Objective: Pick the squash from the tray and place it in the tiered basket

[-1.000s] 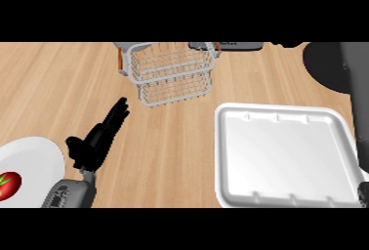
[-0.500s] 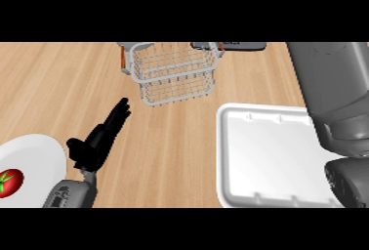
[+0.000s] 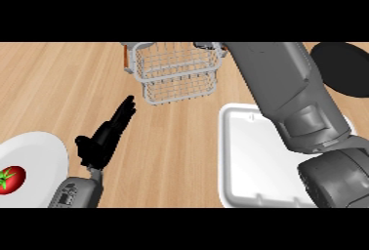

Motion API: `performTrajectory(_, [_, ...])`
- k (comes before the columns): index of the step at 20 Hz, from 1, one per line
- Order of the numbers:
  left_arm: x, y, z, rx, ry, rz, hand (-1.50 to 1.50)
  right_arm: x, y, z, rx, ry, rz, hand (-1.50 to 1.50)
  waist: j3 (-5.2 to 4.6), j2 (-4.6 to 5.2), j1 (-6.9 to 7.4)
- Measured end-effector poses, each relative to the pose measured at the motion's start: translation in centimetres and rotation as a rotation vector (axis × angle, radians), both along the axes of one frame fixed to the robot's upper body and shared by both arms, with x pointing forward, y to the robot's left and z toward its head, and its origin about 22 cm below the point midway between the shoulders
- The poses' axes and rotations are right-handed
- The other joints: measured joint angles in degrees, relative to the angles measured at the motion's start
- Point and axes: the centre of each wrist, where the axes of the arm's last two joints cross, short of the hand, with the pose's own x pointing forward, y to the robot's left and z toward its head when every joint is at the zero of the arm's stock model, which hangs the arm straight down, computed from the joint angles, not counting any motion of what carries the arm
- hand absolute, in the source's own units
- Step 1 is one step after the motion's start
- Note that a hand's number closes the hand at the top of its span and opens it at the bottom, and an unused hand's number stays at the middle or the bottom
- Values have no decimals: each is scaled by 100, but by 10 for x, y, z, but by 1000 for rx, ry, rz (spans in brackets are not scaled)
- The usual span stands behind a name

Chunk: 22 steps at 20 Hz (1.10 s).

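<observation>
Right forearm (image 3: pixel 296 102) now crosses the tray (image 3: pixel 249 161) on the wooden counter (image 3: pixel 57 83).

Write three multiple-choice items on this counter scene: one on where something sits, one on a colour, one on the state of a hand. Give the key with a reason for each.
1. Where is the tomato?
A. In the wire basket
B. On the white plate at the lower left
C. In the white tray

2. What colour is the tray?
A. White
B. Red
C. Black

3. How does the left hand look?
A. Curled round the tomato
B. Flat inside the tray
C. Open, fingers straight, holding nothing

Key:
1 B, the tomato lies on the white plate at the view's left edge.
2 A, the tray's rim and floor are white beside the grey right forearm.
3 C, the fingers stretch out over the bare wooden counter, short of the wire basket.
</observation>
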Motion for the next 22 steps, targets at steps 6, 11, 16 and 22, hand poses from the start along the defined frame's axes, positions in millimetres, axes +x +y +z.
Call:
performTrajectory(6, [1,0,-1,3,-7,-20,0,-2,29,-17,19,28,11,150,-4,20,93])
performTrajectory(11, [3,6,-2,2,-4,-20,0,-1,36,-26,76,92,37,150,-4,24,115])
performTrajectory(16, [0,3,-7,-2,3,-21,0,1,38,-32,147,277,5,-150,-5,19,128])
performTrajectory(22, [-3,4,-8,-2,6,-20,0,2,39,-35,259,474,-30,-150,-4,4,108])
